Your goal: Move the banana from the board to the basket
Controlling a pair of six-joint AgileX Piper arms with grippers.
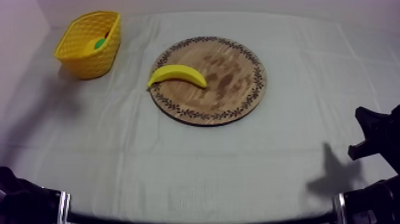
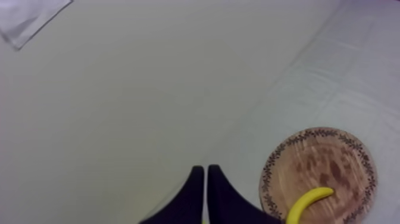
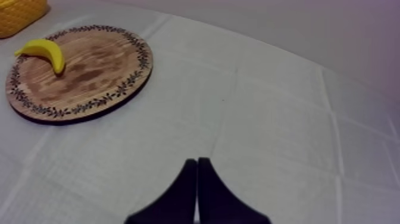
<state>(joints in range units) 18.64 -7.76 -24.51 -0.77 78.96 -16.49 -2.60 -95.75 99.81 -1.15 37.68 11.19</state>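
Left gripper [image 2: 205,169] and right gripper [image 3: 197,161]: fingers together, holding nothing. The banana [image 1: 177,75] lies at the wooden board's [image 1: 235,89] left edge, near the far-left yellow basket [image 1: 89,62]. Open the left gripper wide and grasp the banana mid-length.

Light soft, even, from above; violet cast at the top view's corners. Yellow basket [image 1: 83,50] throws a diffuse shadow leftward on the counter [image 1: 196,161]; a darker shadow lies at the counter's front right.
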